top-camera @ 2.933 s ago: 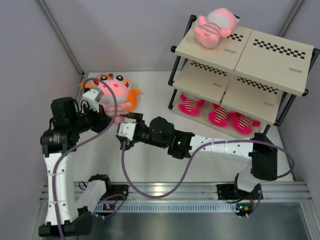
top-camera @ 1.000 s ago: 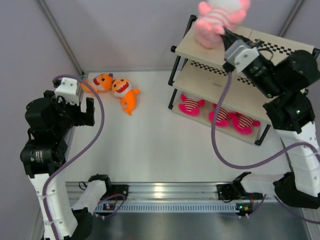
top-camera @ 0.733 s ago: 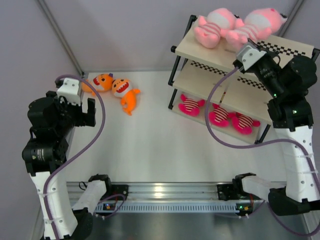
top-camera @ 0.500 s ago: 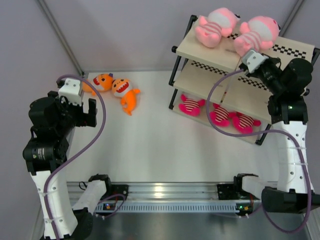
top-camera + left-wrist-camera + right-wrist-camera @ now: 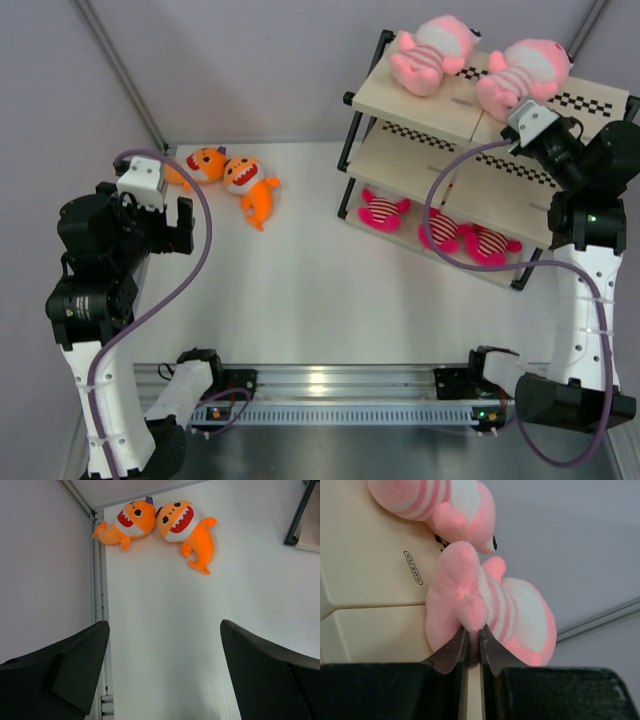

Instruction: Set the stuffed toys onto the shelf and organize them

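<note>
**Plush pair on the top board, right fingers nipped on one of them**

Tabletop point(image 5: 300, 300), white and walled in grey, takes up most of the overhead view. The shelf point(image 5: 420, 105) stands at its 2 o'clock corner: three beige boards in a black frame, with checkered strips along the top two.

The right arm point(image 5: 580, 290) rises from its base at 5 o'clock and bends in over the shelf from 3 o'clock. The left arm point(image 5: 95, 300) stands at 9 o'clock with its wrist lifted off the tabletop.

Two pale pink toys lie on the top board, just beside each other. The first pink toy point(image 5: 432, 55) is toward the board's 11 o'clock end and the second pink toy point(image 5: 520, 75) is next to it at the 1 o'clock side. Three magenta-and-white striped toys point(image 5: 437, 230) sit in a row on the bottom board. Two orange sharks point(image 5: 250, 185) lie on the tabletop at 10 o'clock near the back corner. In the left wrist view their heads touch.

The right gripper point(image 5: 515, 103) sits at the near edge of the second pink toy. From its wrist camera, its fingers point(image 5: 451, 652) are pressed almost together, and their tips pinch a small pink nub of that toy. The left gripper point(image 5: 165, 670) points toward the sharks from well apart. Its fingers point(image 5: 75, 665) are spread wide and hold nothing.
</note>
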Action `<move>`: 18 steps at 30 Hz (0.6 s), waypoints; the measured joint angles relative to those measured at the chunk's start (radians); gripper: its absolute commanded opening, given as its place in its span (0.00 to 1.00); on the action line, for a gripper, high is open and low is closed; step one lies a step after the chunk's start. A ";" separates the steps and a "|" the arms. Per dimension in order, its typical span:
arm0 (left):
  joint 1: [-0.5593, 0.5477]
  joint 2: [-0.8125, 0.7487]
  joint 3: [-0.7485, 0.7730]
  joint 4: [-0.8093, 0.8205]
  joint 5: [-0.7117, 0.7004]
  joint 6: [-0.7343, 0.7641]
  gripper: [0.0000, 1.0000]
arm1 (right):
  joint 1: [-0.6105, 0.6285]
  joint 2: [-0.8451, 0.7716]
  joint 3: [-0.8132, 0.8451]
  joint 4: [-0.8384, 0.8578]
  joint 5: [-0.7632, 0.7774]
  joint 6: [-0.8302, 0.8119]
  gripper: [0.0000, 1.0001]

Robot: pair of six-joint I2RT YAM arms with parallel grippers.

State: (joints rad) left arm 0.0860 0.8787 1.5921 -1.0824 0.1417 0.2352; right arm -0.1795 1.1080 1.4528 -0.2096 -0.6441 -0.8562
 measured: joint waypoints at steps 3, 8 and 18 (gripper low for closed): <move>0.000 0.000 0.000 0.000 0.000 0.000 0.99 | -0.001 -0.005 0.000 0.000 0.014 0.002 0.09; 0.000 0.000 0.000 0.000 0.001 0.000 0.98 | -0.002 -0.028 -0.006 0.001 0.047 0.003 0.24; 0.000 -0.011 -0.029 0.000 0.011 0.001 0.99 | -0.005 -0.073 -0.007 0.052 0.055 0.045 0.97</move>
State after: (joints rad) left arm 0.0860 0.8680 1.5635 -1.0824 0.1528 0.2363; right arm -0.1848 1.0348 1.4460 -0.1577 -0.5888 -0.8116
